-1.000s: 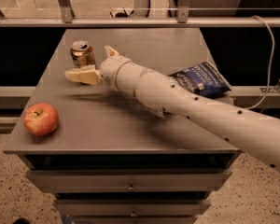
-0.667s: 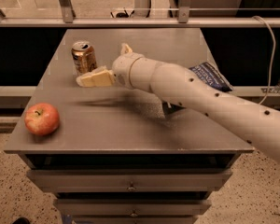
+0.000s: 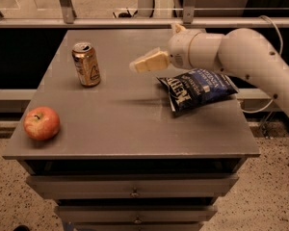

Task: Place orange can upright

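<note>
One can, upright already: the orange can (image 3: 86, 64) stands on its base at the back-left of the table (image 3: 135, 134), silver top up, pale triangle logo facing you. Nothing touches it. By my read the task's goal is met as things lie, since the can rests square on the surface w/ no lean I can make out.

The gripper (image 3: 158, 48) hangs above the tabletop to the right of the can, well apart from it, approx. mid-table towards the back. It's spread and empty: one pale finger juts left toward the can, the other tip peeks above the wrist, nothing between them. That's why the can stands free. It carries its own weight; the pincer isn't bracing it.

Arm (image 3: 245, 52) pose: it comes in from your right edge of view, forearm sloping up-left, wrist roughly level, and it passes over the blue chip bag (image 3: 197, 88), which lies flat at the right side. Can't tell if the arm brushes the bag or clears it.

The red apple (image 3: 42, 123) sits front-left near the edge, well apart from the can and from the gripper, so no clash there.

If you move next, I'd judge a straight pull-away toward the right is safest; a sweep left would risk tipping the can, which is tall for its base.
</note>
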Motion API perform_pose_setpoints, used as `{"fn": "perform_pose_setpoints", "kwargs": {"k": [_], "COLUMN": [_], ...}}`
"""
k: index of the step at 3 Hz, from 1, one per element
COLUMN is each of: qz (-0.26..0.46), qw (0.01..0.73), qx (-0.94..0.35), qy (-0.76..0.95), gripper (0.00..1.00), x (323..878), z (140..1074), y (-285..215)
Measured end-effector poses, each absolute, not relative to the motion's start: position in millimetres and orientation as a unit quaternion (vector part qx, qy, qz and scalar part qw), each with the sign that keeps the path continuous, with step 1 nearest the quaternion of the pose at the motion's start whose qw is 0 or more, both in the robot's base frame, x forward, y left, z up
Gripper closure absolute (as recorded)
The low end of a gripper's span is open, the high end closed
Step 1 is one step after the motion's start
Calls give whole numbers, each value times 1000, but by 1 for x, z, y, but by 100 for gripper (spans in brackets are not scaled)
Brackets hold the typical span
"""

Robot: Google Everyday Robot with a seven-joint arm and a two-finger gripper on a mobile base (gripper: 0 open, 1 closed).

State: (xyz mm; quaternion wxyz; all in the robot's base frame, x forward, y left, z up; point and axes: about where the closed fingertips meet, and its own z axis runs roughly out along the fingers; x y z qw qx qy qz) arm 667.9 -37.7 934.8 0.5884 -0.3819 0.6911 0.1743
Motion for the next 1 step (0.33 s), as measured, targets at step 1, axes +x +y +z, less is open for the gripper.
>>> {"fn": "perform_pose_setpoints", "kwargs": {"k": [1], "qz": [174], "qw": [581], "qx": [-395], "qy": [691], "gripper": [0], "x": [667], "z": [949], "y": [-52]}}
